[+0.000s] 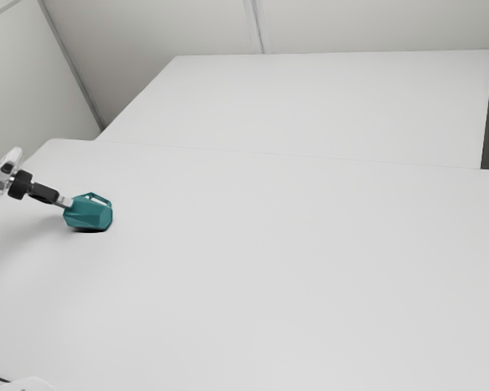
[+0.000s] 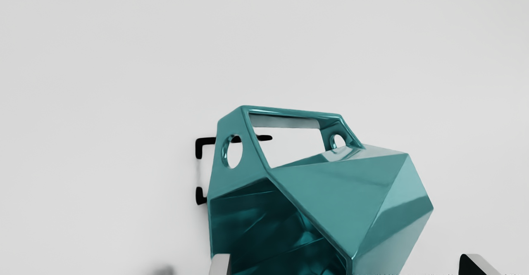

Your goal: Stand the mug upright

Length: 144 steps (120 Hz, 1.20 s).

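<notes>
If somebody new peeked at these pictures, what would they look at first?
First, the shiny teal mug, lying on its side toward the exterior view's left, its handle up and its dark hollow mouth showing in the wrist view. Next, the robot's gripper, open right at the mug. Then the big pale table spreading out around them.

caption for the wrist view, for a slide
Teal mug on its side, handle uppermost, before the open gripper.
</notes>
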Each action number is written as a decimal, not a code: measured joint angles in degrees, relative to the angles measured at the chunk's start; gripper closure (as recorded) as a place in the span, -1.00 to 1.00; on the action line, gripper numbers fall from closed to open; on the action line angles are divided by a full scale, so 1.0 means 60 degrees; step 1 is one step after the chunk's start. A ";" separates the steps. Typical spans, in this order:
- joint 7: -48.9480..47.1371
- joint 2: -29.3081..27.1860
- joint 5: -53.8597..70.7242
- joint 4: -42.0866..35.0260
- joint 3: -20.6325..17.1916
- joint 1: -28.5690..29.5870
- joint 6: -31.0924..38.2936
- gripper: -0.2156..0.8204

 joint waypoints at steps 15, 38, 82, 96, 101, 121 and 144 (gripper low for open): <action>0.0167 0.0062 -0.0191 -0.0020 0.0000 0.0030 -0.0420 -0.58; 0.0364 0.0137 -0.0422 -0.0040 -0.0004 0.0037 -0.0788 -0.41; 0.0608 0.0242 -0.0707 -0.0095 -0.0013 0.0048 -0.1223 0.26; 0.0663 0.0229 -0.0729 -0.0095 -0.0025 0.0064 -0.1331 0.47; 0.0682 0.0226 -0.0744 -0.0095 -0.0037 0.0074 -0.1360 0.53; 0.0747 0.0202 -0.0814 -0.0095 -0.0048 0.0093 -0.1483 0.74; 0.0805 0.0184 -0.0850 -0.0095 -0.0086 0.0094 -0.1526 0.86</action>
